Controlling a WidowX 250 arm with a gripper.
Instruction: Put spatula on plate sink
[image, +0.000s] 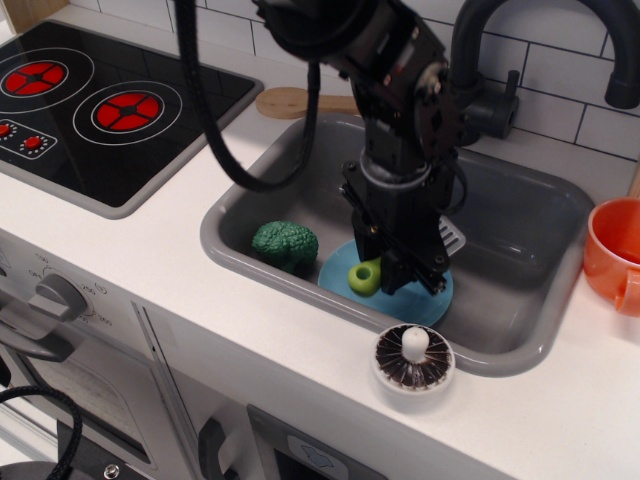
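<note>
The spatula has its lime-green handle (364, 276) low over the light-blue plate (432, 300), and its grey slotted blade (451, 238) sticks out behind the arm to the right. My gripper (402, 266) points down into the grey sink (520, 235) and is shut on the spatula's middle, right above the plate. I cannot tell whether the handle end touches the plate. The arm hides much of the plate and the spatula's shaft.
A green toy broccoli (285, 243) lies in the sink left of the plate. An upturned toy mushroom (414, 357) sits on the front rim, an orange cup (612, 252) at the right, a dark faucet (480, 70) behind, a wooden spoon (290, 101) and stove (90, 100) to the left.
</note>
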